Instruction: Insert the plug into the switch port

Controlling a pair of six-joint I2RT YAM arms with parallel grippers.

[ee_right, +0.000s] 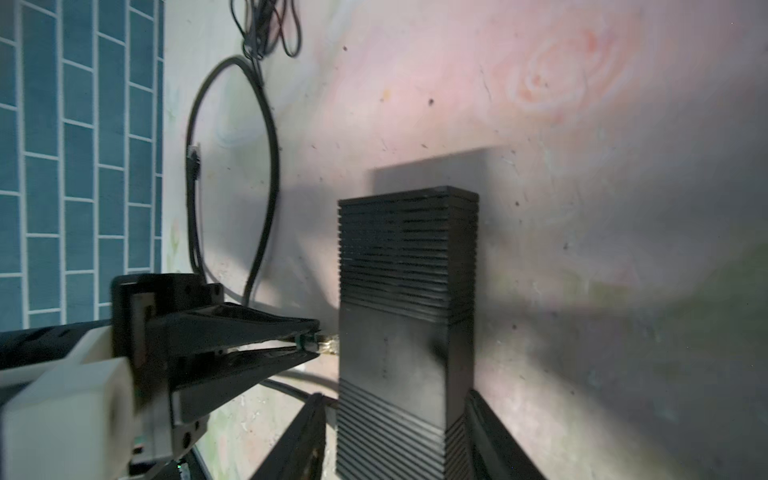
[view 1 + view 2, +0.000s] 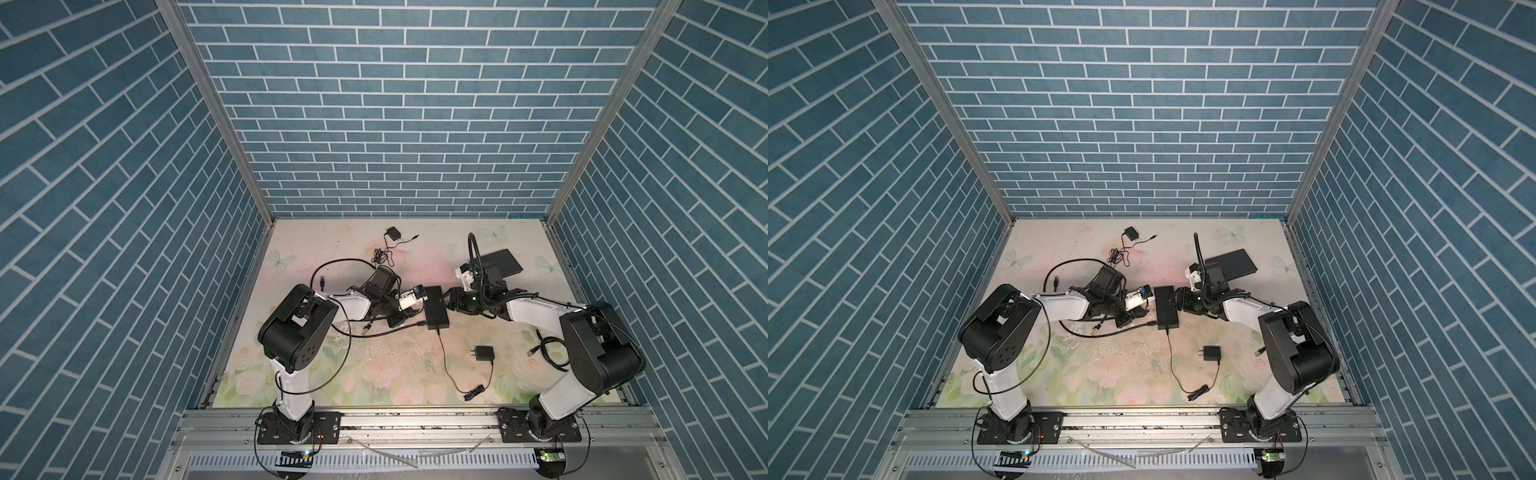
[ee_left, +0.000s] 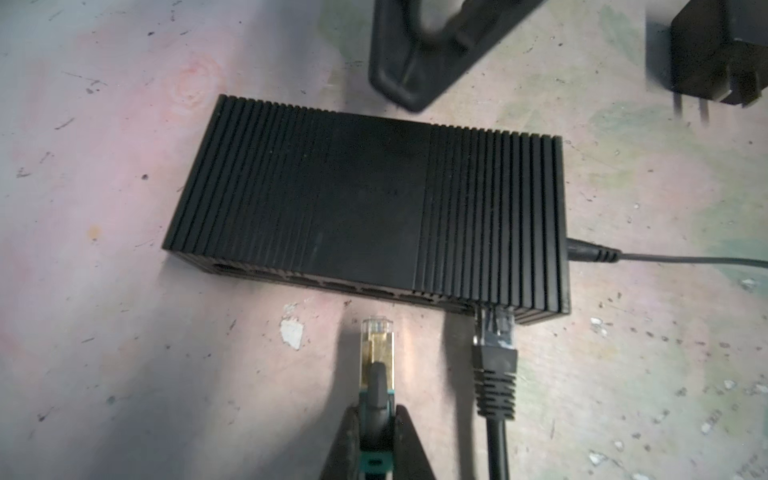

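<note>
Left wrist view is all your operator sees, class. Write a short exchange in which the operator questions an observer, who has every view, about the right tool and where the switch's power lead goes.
Operator: Is the right tool on the switch?
Observer: Its jaws are spread. In the right wrist view the switch shows between its fingers. Contact I cannot tell.
Operator: Where does the power lead run?
Observer: It loops toward the near edge of the table, then back to the adapter.

Gold-tipped plug [image 1: 326, 343] just beside ribbed black switch [image 1: 405, 332]
</note>
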